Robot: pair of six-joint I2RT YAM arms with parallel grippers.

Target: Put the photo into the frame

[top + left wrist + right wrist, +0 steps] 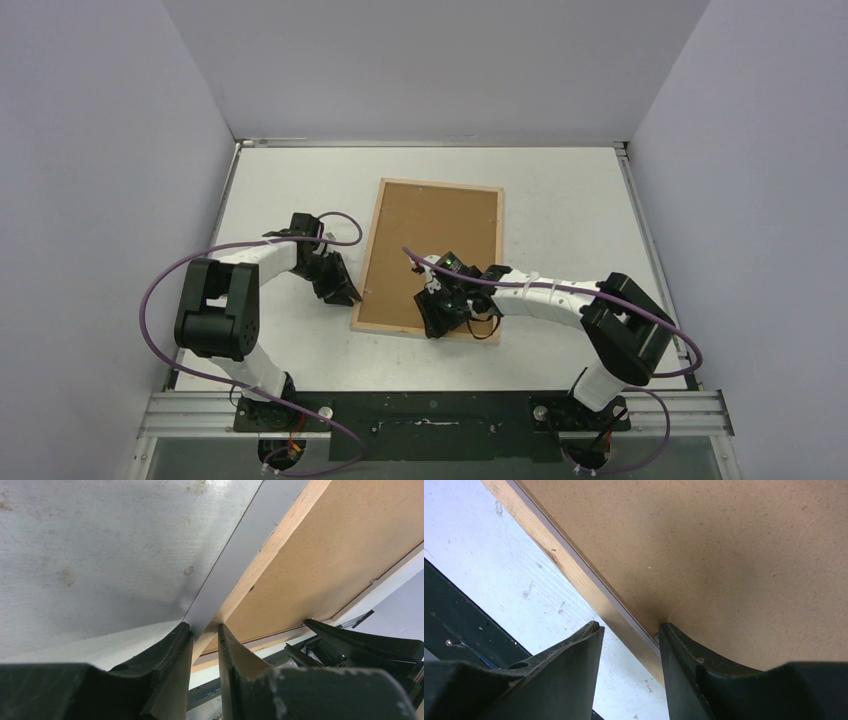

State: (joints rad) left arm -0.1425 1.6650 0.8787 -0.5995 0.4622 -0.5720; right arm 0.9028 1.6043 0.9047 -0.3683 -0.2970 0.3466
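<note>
My left gripper point(202, 628) is clenched on the frame point(272, 547) rail running between its fingers. My right gripper point(629, 627) loosely straddles another rail, one finger on the backing board point(734, 555). I can't see the photo. A lopsided left pull could tilt the frame and spill the board.

arms point(262, 260): white links, black joints point(215, 312) | cables point(146, 305): purple | wrist light point(450, 263): green
</note>
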